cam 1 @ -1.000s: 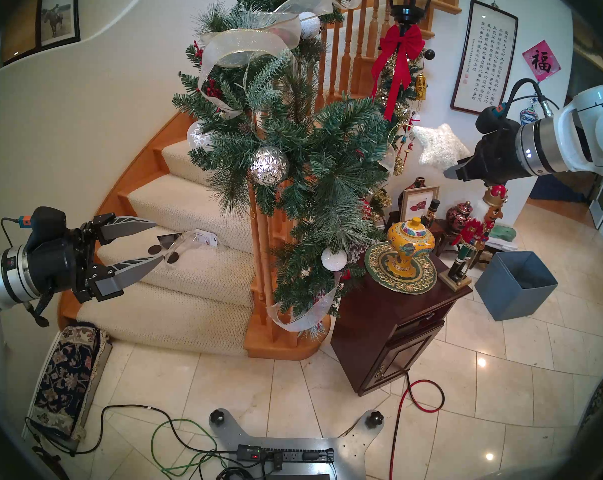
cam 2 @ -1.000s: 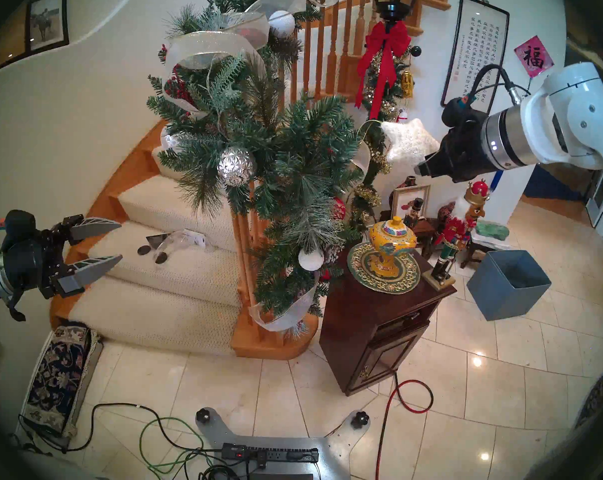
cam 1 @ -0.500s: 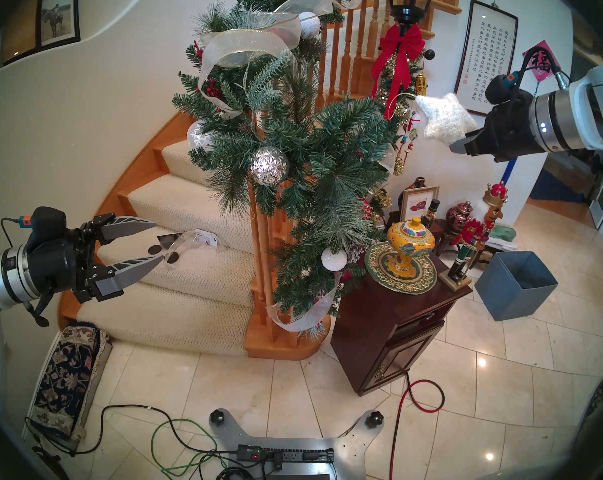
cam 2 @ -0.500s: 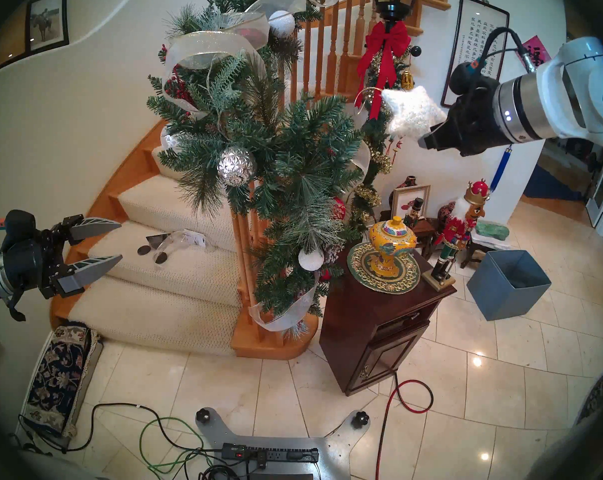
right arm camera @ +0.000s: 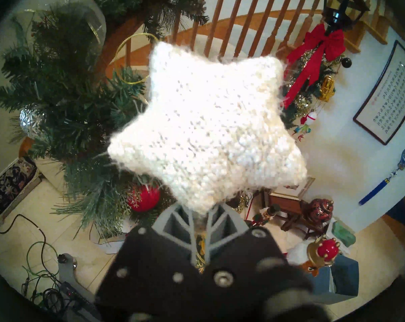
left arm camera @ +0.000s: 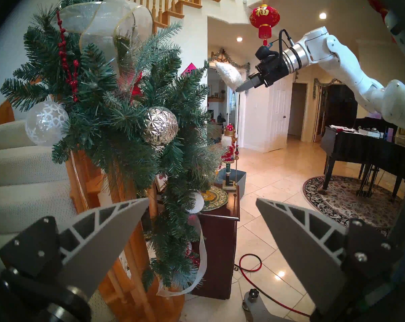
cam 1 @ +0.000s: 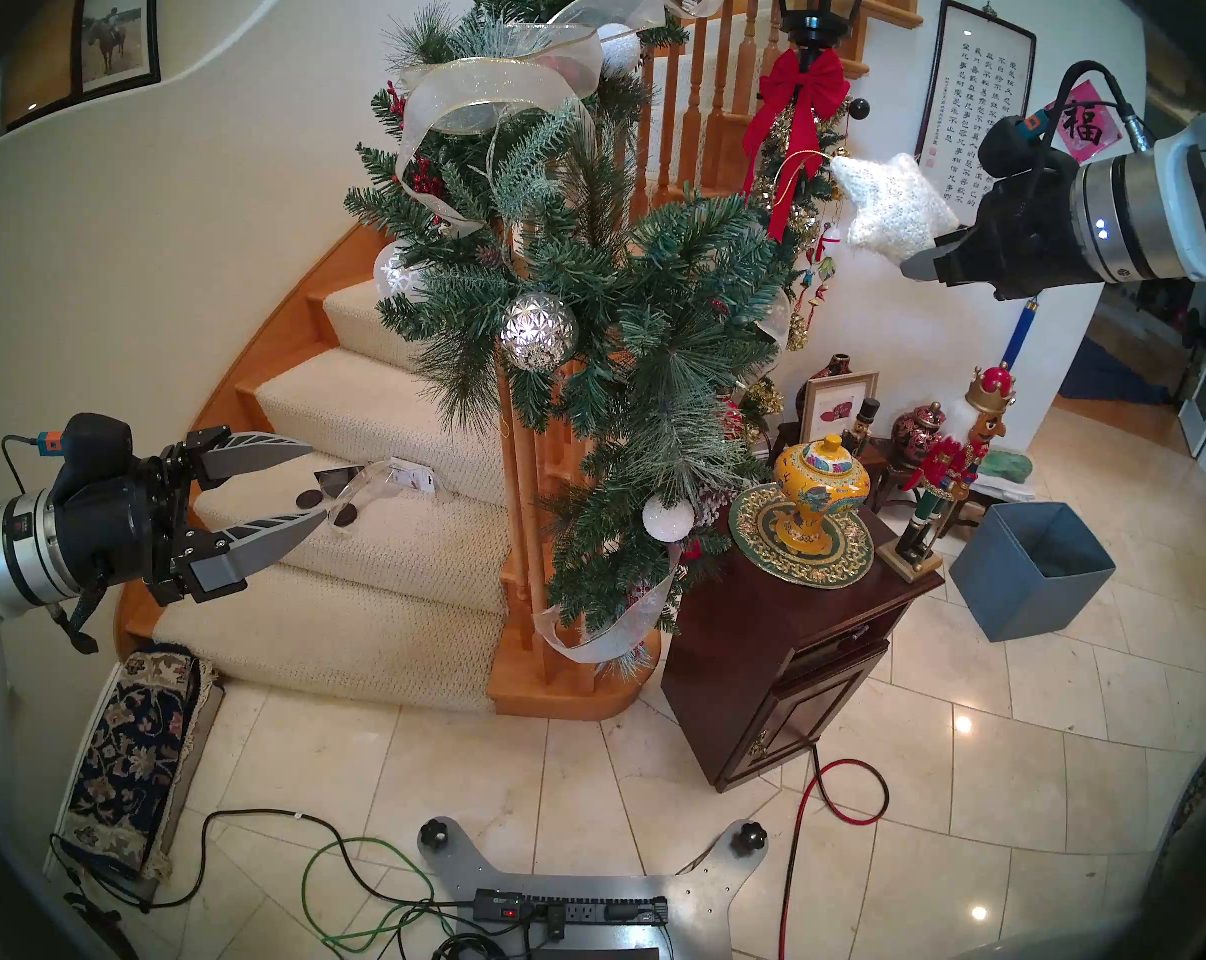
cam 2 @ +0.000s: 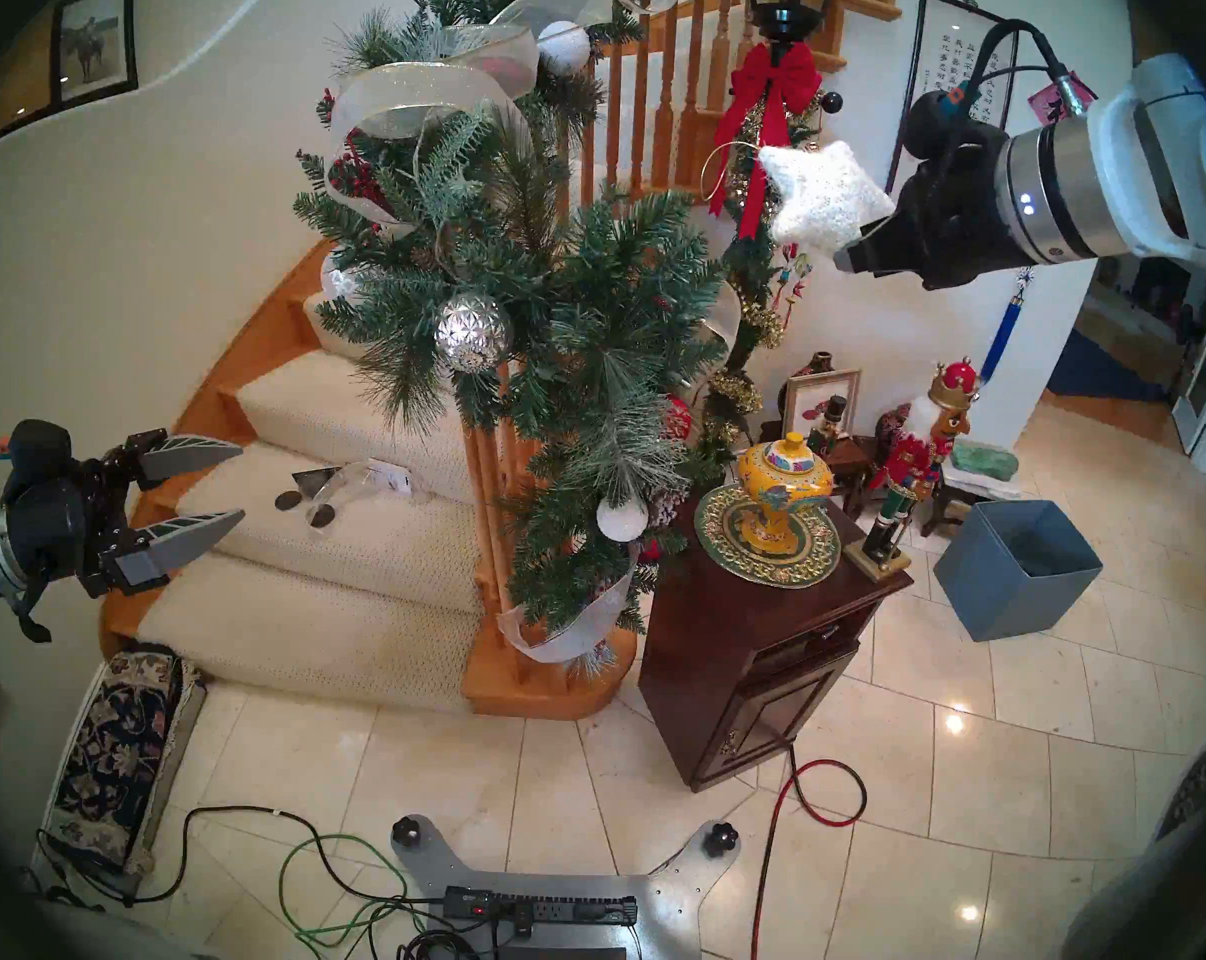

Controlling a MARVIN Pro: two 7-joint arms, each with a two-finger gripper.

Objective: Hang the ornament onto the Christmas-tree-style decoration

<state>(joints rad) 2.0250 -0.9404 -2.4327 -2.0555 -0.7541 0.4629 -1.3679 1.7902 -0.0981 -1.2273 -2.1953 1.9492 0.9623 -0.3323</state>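
My right gripper [cam 1: 915, 269] is shut on one point of the puffy white star ornament [cam 1: 888, 207] and holds it in the air. The star is to the right of and level with the upper part of the green garland [cam 1: 655, 300] on the stair post, apart from it. The star's gold string loop [cam 1: 791, 176] sticks out left toward the branches. In the right wrist view the star [right arm camera: 208, 133] fills the middle above the closed fingers [right arm camera: 222, 221], with the garland [right arm camera: 64, 100] at left. My left gripper [cam 1: 313, 480] is open and empty, low at left over the stairs.
A faceted silver ball [cam 1: 539, 332] hangs on the garland. Behind the star stands a gold-tinsel post with a red bow [cam 1: 801, 106]. Below are a dark wooden cabinet [cam 1: 794, 633] with a yellow jar [cam 1: 822, 494], a nutcracker [cam 1: 946, 467] and a blue-grey box [cam 1: 1030, 577]. Cables lie on the floor.
My right gripper has lifted the star upward, from beside the garland's middle to level with its upper branches. The left arm has not moved.
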